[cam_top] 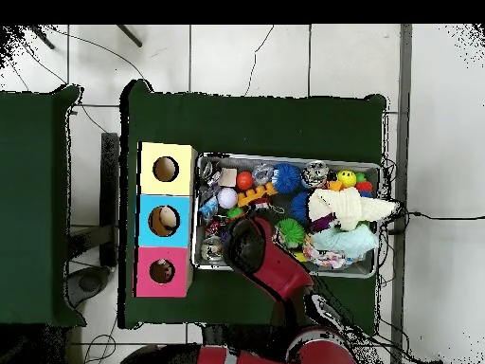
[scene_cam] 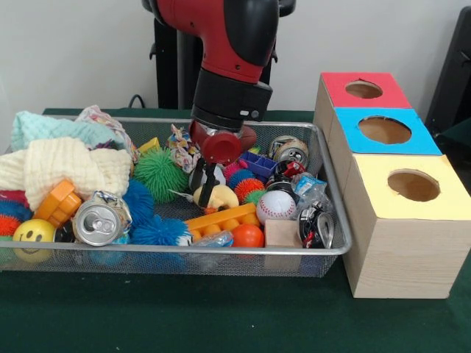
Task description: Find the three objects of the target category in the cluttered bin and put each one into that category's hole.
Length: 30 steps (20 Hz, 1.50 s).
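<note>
The bin (scene_cam: 147,249) sits on the green surface (scene_cam: 221,316), full of balls (scene_cam: 158,173) and cans (scene_cam: 99,219). In its middle the end effector (scene_cam: 208,178) reaches down beside a yellow duck (scene_cam: 218,197). I cannot tell if it grips anything. The blue box (scene_cam: 428,144) may hold one soft animal. The others look hidden.

Your red and black arm (scene_cam: 221,44) comes down steeply from above, wrist bent, with the gripper (scene_cam: 208,179) pointing down at a slight tilt. Its dark fingers (scene_cam: 210,176) hang close together below the round red wrist housing.
</note>
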Available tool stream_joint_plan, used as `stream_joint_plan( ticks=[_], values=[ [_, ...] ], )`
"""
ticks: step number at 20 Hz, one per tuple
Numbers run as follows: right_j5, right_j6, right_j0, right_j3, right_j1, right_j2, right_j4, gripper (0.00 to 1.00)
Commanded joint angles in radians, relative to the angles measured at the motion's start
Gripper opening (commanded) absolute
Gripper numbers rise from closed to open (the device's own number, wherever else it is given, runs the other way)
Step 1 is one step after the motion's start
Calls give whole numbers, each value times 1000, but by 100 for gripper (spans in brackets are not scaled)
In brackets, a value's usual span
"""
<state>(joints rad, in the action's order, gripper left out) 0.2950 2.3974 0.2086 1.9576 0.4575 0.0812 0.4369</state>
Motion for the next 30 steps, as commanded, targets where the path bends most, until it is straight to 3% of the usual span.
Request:
stream_joint_plan(
  ticks=[1,5,13,25,30],
  values=[
    [-116,143,32,11,13,-61,6,100],
    [-114,144,45,14,17,-71,-4,100],
    [-183,154,-22,31,69,-28,57,100],
    [-140,226,-62,25,19,-47,115,100],
    [-92,229,-17,17,-18,-90,82,100]
  ],
)
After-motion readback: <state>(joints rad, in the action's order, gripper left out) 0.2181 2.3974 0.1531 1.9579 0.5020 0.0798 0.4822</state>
